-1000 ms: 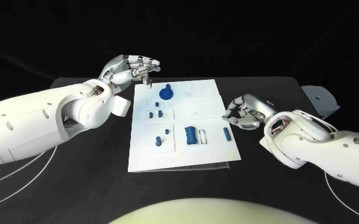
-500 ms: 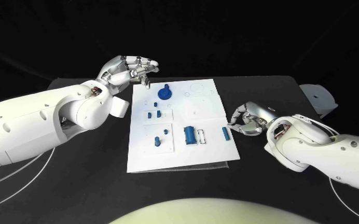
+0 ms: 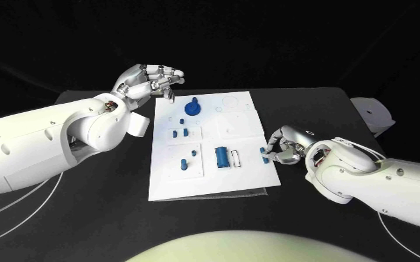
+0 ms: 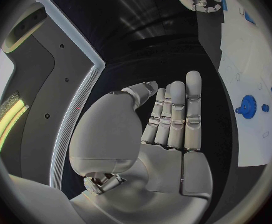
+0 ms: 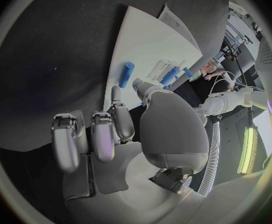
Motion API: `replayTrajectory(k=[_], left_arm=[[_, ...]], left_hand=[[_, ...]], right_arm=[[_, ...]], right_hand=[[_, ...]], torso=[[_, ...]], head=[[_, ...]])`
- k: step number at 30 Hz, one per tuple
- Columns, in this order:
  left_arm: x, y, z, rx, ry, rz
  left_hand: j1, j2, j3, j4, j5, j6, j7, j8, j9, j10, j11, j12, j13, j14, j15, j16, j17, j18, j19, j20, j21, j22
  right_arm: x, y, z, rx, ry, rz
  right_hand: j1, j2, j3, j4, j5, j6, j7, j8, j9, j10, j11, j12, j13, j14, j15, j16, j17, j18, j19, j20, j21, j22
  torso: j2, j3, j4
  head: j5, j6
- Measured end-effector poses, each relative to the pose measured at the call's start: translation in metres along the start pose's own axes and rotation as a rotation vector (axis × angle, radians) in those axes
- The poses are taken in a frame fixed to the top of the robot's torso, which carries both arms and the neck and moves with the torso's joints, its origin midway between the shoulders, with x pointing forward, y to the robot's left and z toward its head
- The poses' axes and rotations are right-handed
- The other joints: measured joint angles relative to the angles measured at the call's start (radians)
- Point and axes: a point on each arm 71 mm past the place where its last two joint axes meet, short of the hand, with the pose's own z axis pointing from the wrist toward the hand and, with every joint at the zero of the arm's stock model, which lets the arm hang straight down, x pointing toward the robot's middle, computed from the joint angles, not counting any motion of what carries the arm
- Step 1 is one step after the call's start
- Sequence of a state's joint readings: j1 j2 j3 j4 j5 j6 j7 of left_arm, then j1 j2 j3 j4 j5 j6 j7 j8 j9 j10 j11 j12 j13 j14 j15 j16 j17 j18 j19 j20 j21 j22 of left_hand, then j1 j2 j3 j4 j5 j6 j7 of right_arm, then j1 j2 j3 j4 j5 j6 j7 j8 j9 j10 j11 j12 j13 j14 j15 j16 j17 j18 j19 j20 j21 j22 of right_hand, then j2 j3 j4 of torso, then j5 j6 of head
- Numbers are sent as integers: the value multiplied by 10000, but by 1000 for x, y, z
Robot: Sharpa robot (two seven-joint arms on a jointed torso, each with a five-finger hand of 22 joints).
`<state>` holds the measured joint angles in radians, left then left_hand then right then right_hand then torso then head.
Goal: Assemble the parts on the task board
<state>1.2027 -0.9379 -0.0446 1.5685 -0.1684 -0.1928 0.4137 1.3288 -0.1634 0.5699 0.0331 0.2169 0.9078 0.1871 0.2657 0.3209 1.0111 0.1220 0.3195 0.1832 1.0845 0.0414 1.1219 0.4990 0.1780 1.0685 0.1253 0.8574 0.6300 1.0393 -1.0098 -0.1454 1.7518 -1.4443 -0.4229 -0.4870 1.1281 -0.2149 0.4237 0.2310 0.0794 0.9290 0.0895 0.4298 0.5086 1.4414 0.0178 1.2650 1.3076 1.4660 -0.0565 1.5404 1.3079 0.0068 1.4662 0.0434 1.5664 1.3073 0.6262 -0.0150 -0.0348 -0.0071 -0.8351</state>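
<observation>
Right hand (image 3: 284,144) sits low at the near right edge of the white board (image 3: 236,171), fingers curled in, their tips beside the small blue rod (image 3: 265,156) that lies flat there. I cannot tell whether they touch it yet; from the right wrist camera the rod (image 5: 126,74) lies ahead of the fingers (image 5: 114,112), apart from them, so I read the hand as holding nothing.

I judge the rod to be a light, stiff plastic piece, smooth and round, likely to roll or skid on the slick board if I nudge it from one side. I would take it at mid-length, thumb on one side and a fingertip on the other, and lift straight up.

Other blue pieces lie well apart on the board: a fat cylinder (image 3: 224,157) toward the middle, a gear (image 3: 193,108) at the far end, small pegs (image 3: 181,133) between.

Left hand (image 3: 154,82) hovers over the board's far left corner, wrist bent, fingers curled downward. From the left wrist camera the fingers (image 4: 176,114) stand straight and close together with nothing in them.
</observation>
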Motion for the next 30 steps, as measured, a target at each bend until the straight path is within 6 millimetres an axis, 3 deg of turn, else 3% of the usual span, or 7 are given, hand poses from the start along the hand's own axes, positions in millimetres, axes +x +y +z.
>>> replayTrajectory(k=[13, 16, 23, 30], left_arm=[[0, 0, 0, -3, -5, 2], [0, 0, 0, -3, -3, 1], [0, 0, 0, -3, -2, 0], [0, 0, 0, -4, 10, -5]], left_hand=[[0, 0, 0, 0, 0, 0, 0, 0, 1, -14, 14, 0, 0, 0, 0, 0, 0, 0, 0, 0, -25, -3], [0, 0, 0, 0, 0, 0, 0, 0, 1, -14, 14, 0, 1, 0, 0, 0, 1, -1, 0, 0, -25, -3], [0, 0, 0, 0, 0, 0, 0, 0, 1, -14, 14, 0, 1, 0, 0, 0, 1, 0, 0, 0, -25, -2], [0, 0, 0, 0, 0, 0, 0, 0, 1, -14, 14, 52, 1, 0, 0, 0, -14, 0, 0, 0, -25, -12]], right_arm=[[9, 4, 5, 43, 180, -271], [9, 4, 5, 13, 170, -357], [11, 10, 7, -223, 72, -853], [13, 18, 8, -564, -42, -1354]], right_hand=[[87, -52, -261, 135, 0, 49, 42, -41, 8, -35, 37, -36, -1, -13, 12, -40, -1, 1, -1, 73, 0, 8], [334, 70, -266, 131, 8, 71, 37, -36, 30, -35, 36, -35, -1, -13, 12, -40, -1, 1, -1, 73, 0, 7], [1287, 330, 189, -405, 314, 235, -53, 0, 80, 5, -71, 67, -2, -13, 12, -40, -3, 1, -1, 72, 0, 6], [1623, 387, 632, -848, 573, 396, -133, -44, 36, 41, -106, 175, -3, 10, -11, -40, -4, 0, -1, 72, 0, 5]], torso=[[-9, -2, -10], [-10, -2, -13], [-14, -1, -13], [-16, -1, -11]], head=[[38, -26], [30, -40], [10, -55], [-32, -59]])
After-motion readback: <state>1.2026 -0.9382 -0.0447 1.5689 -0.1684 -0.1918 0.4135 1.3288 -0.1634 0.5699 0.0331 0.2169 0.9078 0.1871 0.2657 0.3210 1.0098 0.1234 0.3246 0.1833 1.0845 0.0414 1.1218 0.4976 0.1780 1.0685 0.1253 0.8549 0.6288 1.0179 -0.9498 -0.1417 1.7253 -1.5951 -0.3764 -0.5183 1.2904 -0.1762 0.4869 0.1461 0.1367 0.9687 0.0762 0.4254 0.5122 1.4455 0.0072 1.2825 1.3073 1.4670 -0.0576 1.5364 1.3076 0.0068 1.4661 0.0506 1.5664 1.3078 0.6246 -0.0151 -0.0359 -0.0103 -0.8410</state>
